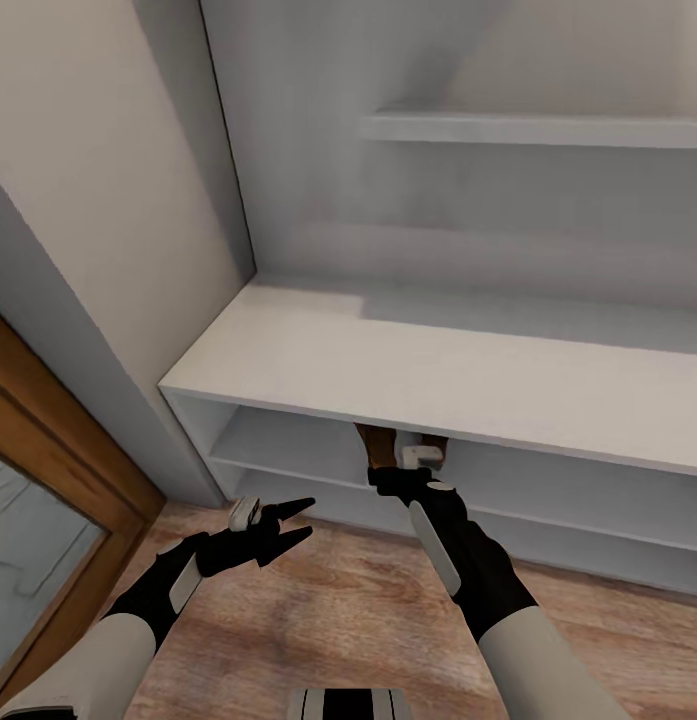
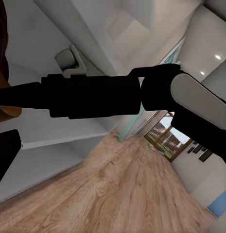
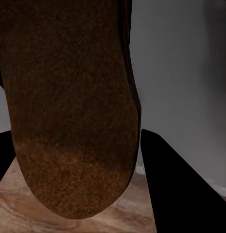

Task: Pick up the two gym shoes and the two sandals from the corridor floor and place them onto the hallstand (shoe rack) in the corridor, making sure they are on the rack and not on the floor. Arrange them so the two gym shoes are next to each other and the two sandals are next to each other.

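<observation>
The pale-grey hallstand [image 1: 438, 370] stands in front of me, its two open shelf levels below the bench top. My right gripper [image 1: 400, 455] is shut on a dark brown sandal [image 1: 376, 447] and reaches in under the bench top at the upper shelf level. In the right wrist view the sandal's brown sole [image 3: 69, 107] sits between the black fingers [image 3: 176, 189]. My left gripper [image 1: 310, 517] hangs open and holds nothing, low over the wood floor [image 1: 318, 600] left of the right arm. The gym shoes and the other sandal are out of view.
A wood-framed glass door [image 1: 48, 480] stands at the left, beside a grey wall corner. An upper shelf [image 1: 528, 128] juts from the hallstand's back panel. In the left wrist view my right arm [image 2: 93, 94] crosses in front, with corridor floor [image 2: 117, 194] stretching behind.
</observation>
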You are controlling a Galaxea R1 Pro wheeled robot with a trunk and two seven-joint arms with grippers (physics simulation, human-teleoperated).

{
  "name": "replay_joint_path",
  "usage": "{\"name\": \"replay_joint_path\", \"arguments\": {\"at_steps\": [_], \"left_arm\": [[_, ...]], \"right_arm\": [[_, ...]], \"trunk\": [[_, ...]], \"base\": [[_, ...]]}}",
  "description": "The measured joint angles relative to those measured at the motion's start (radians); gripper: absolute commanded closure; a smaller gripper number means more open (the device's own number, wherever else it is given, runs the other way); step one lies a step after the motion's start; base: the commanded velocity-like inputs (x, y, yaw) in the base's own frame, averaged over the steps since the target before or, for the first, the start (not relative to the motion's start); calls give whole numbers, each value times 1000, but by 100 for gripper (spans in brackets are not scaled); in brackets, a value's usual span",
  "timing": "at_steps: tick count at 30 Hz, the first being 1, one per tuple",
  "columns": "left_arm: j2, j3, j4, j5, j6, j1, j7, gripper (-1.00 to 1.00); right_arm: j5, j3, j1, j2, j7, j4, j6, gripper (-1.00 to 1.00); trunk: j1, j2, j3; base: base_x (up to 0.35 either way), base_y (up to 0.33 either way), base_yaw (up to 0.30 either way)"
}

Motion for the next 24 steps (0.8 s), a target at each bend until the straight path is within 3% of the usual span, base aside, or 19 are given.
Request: {"name": "replay_joint_path", "arguments": {"at_steps": [24], "left_arm": [[-1, 0, 2, 0, 0, 0, 0, -100]], "right_arm": [[0, 0, 0, 1, -1, 2, 0, 100]], "trunk": [[0, 0, 0]], "base": [[39, 0, 0]]}}
